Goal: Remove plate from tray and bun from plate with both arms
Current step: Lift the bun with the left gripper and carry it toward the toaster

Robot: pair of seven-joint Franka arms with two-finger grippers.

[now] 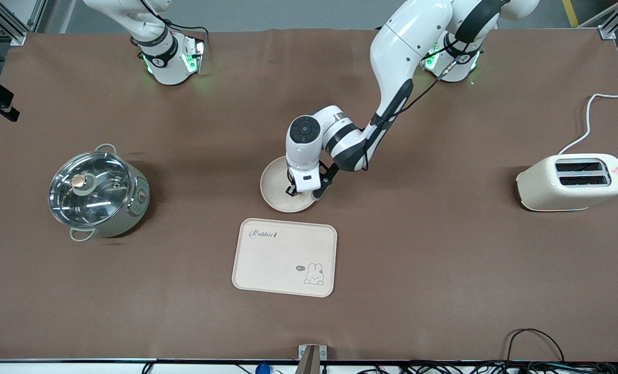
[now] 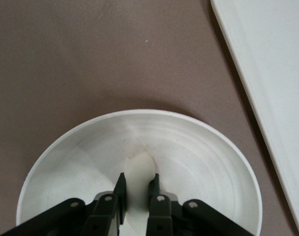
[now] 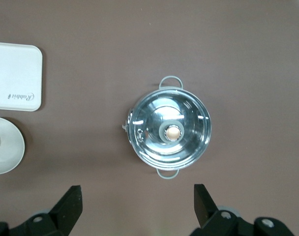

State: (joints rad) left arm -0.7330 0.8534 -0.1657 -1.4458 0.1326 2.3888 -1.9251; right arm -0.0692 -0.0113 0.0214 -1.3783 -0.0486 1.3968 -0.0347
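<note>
The round cream-white plate (image 1: 275,182) is at the middle of the brown table, just farther from the front camera than the rabbit tray. My left gripper (image 1: 301,193) is down over the middle of the plate, at the bun. In the left wrist view my left gripper (image 2: 138,179) is closing on the white bun in the plate, and the plate's (image 2: 189,152) bowl spreads out ahead of the fingers. I cannot tell whether the plate is lifted. My right gripper (image 3: 137,196) is open and empty, high over the table near the pot. The plate (image 3: 4,152) also shows in the right wrist view. The bun is on the plate, between my left gripper's fingers.
A rectangular cream tray with a rabbit drawing (image 1: 283,257) lies nearer to the front camera than the plate. A steel pot with a glass lid (image 1: 96,192) stands toward the right arm's end. A cream toaster (image 1: 571,182) stands toward the left arm's end.
</note>
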